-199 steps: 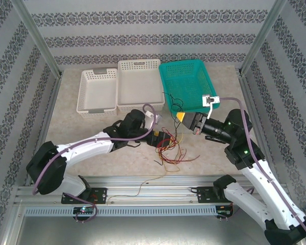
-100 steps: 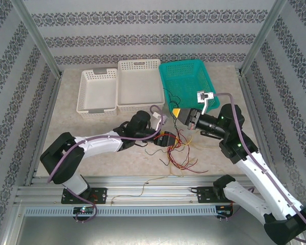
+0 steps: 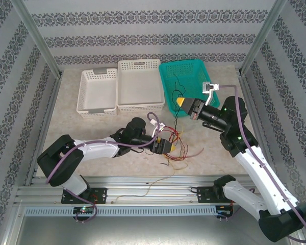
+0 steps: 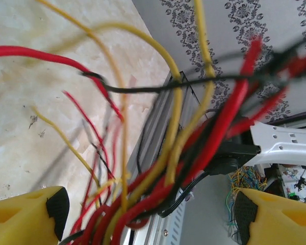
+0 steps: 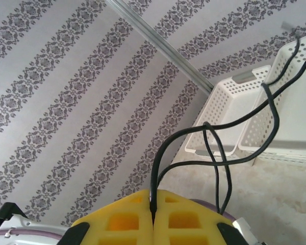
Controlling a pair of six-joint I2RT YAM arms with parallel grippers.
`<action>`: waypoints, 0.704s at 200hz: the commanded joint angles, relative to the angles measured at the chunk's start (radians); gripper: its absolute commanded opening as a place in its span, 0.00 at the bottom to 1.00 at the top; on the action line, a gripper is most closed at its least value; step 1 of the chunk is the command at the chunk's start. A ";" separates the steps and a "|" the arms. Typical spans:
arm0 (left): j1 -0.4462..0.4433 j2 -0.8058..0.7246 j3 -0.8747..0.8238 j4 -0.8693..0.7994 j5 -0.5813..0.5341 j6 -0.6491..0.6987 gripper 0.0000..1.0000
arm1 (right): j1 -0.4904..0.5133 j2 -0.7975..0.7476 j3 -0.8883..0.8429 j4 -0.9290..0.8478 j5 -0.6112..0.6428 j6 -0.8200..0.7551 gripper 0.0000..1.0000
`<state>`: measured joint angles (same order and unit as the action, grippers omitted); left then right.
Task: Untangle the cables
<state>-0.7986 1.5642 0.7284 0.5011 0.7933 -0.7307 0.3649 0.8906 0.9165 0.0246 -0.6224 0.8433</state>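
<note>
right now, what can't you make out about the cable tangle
Left wrist: the nearest cables are blurred; which crosses over which is unclear.
Top external: they lie partly under the left gripper, strands too thin to trace.
Right wrist: the dark cable drops behind the fingers of the right gripper.

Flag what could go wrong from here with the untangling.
The right gripper is shut on a dark cable that seems to cross through the red and yellow bundle; pulling may tighten the tangle. The left gripper has its jaws apart around that bundle, so it might lift along.
</note>
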 commanded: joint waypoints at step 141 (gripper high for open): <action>-0.011 -0.059 0.012 -0.053 -0.086 0.130 0.00 | -0.039 -0.033 -0.007 -0.038 0.015 0.003 0.00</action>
<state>-0.7994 1.5639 0.7696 0.4541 0.7410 -0.6319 0.3756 0.8768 0.9161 0.0174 -0.6422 0.8577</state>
